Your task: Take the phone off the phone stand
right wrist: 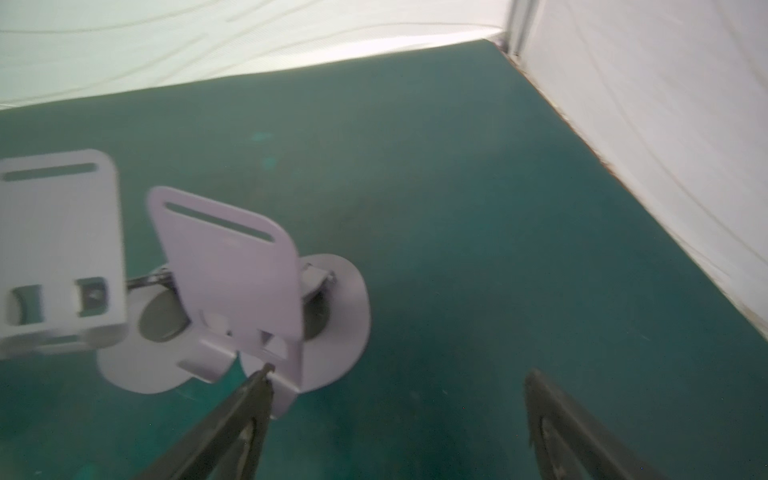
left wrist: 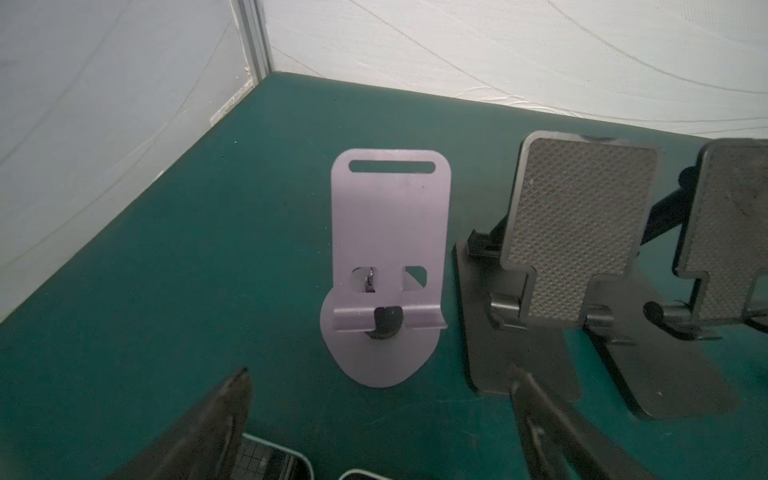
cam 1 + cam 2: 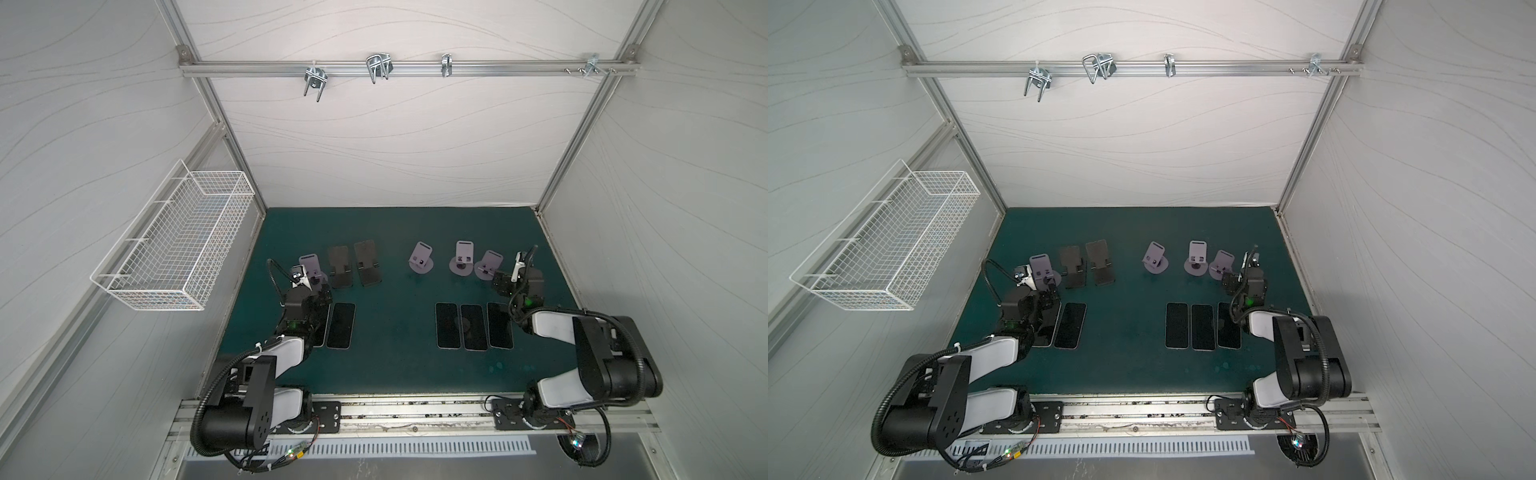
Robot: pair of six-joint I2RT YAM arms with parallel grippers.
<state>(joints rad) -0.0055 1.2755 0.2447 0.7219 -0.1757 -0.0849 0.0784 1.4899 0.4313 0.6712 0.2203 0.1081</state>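
**Bench** [image 3: 390, 374]: green mat, white walls on three sides.

**Basket** [image 3: 174, 245]: white wire, fixed to a side wall. Everything below is counted outward from it.

**Stands:** six, upright, in one row, every back plate bare.
- Stand 1 [image 3: 309, 262]: lilac with a round foot, nearest the basket.
- Stand 2 [image 3: 338, 266] and stand 3 [image 3: 366, 262]: black with textured plates, just beside each other.
- Stand 4 [image 3: 420, 258]: lilac, turned askew.
- Stand 5 [image 3: 463, 255] and stand 6 [image 3: 490, 262]: lilac, with feet close together. Stand 6 is farthest from the basket.

**Phones:** five in view, all flat on the bench with dark screens, apart from the stands.
- Phone 1 [image 3: 1050, 332]: partly hidden under the left arm.
- Phone 2 [image 3: 340, 325]: just beside phone 1.
- Phone 3 [image 3: 448, 325], phone 4 [image 3: 473, 327] and phone 5 [image 3: 500, 325]: side by side, well apart from phone 2. The right arm overlaps phone 5's far corner.

**Left gripper** [image 2: 379, 374]: fingers [image 2: 224, 415] spread wide and holding nothing. Stand 1 shows between the tips, clear of both.

**Right gripper** [image 1: 401, 370]: fingers [image 1: 573, 432] spread wide and holding nothing. One tip is at stand 6's lip. The right wrist view is blurred, so contact cannot be told.
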